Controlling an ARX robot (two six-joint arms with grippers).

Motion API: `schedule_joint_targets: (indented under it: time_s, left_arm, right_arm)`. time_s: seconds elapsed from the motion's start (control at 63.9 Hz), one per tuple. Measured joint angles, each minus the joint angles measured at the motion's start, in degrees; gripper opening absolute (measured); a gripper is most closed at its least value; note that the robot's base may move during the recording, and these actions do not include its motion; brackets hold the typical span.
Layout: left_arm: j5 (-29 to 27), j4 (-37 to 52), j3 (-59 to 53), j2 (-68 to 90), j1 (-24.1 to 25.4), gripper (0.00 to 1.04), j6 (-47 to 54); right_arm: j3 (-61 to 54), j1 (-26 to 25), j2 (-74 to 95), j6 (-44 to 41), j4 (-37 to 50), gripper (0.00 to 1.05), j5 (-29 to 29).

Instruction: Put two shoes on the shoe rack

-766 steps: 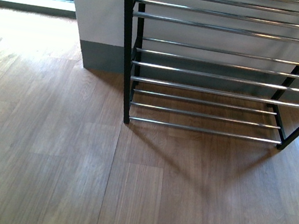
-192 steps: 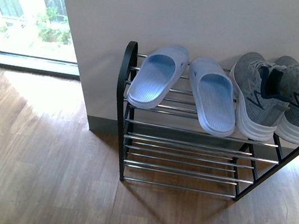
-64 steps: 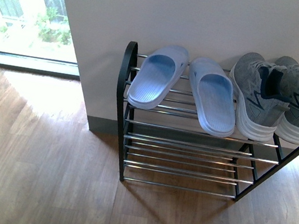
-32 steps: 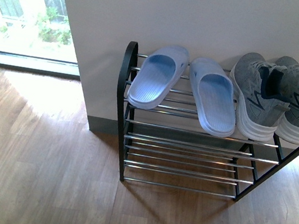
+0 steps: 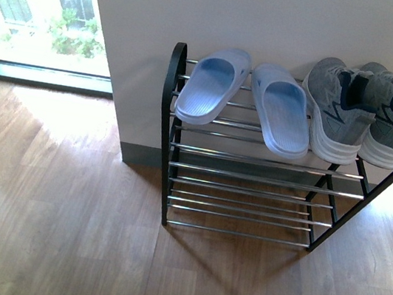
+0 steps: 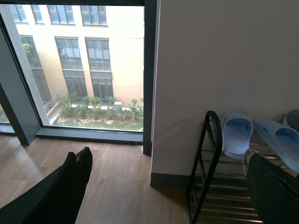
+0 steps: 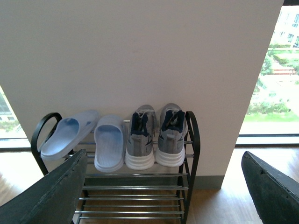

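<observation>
On the top tier of the shoe rack (image 5: pixel 254 159), against the wall, sat the slides (image 5: pixel 249 100) and grey sneakers (image 5: pixel 363 110), toes inward, soles across the rods. Both the left gripper (image 6: pixel 163 186) and right gripper (image 7: pixel 163 191) hung wide apart, empty. Lower tiers were partly hidden.

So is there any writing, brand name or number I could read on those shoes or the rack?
None can be read.
Grey sneakers: only a dark zigzag pattern on the side, no letters.
Pale blue slides: plain ribbed footbeds, no readable mark.
Shoe rack: bare black frame and silver rods, no label.
</observation>
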Motion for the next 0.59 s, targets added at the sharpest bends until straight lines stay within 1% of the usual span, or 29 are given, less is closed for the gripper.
schedule_joint_targets:
  time_s: [0.595]
  left_arm:
    - [0.02, 0.00, 0.00, 0.00, 0.00, 0.95, 0.00]
  right_arm:
    - [0.00, 0.00, 0.00, 0.00, 0.00, 0.96, 0.00]
